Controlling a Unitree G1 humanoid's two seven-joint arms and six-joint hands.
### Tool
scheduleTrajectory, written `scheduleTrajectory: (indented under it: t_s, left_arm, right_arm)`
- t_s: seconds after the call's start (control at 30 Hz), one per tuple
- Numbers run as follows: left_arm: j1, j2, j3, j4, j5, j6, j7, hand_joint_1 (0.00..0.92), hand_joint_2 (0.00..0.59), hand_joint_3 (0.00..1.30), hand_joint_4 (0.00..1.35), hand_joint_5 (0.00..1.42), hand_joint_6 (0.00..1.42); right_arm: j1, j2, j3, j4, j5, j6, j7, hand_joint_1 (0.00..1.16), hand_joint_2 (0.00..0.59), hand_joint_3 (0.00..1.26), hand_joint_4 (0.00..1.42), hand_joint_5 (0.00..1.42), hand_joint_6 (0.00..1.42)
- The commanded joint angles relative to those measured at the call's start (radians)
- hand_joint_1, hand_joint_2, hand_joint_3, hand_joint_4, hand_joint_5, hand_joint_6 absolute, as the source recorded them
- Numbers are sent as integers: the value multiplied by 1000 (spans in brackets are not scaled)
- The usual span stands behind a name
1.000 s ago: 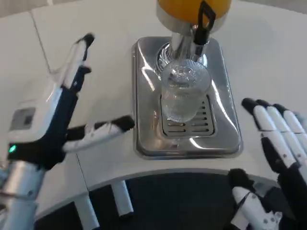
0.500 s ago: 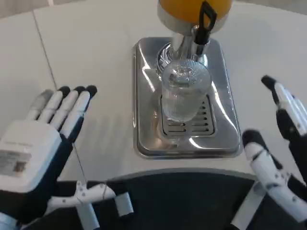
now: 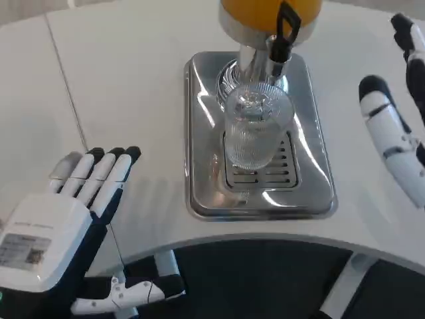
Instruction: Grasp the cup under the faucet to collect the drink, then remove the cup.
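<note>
Both hands hold nothing, fingers apart: right hand should close evenly around the cup, mid-frame, left hand waiting lower left.

You have one head view, mounted high, looking steeply down and forward over the tabletop at close range; its near curved edge crosses the lower frame.
</note>
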Motion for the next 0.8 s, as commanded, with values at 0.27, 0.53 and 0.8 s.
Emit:
scheduleTrajectory:
  t_s: [0.27, 0.53, 0.8]
  left_arm:
    - [48, -20, -14, 4, 13, -21, 0, 0, 0, 0, 0, 0, 0]
    - [57, -19, -17, 0, 19, -29, -2, 0, 0, 0, 0, 0, 0]
    - [68, -21, -7, -6, 21, -22, -4, 0, 0, 0, 0, 0, 0]
  right_arm:
    - [-20, -44, -59, -14, 116, 40, 31, 23, 489, 0, 0, 0, 0]
    - [-62, -201, -189, 76, 327, -34, 21, 0, 452, 0, 0, 0, 0]
    - [-41, -273, -240, 192, 460, -154, -54, 10, 449, 0, 0, 0, 0]
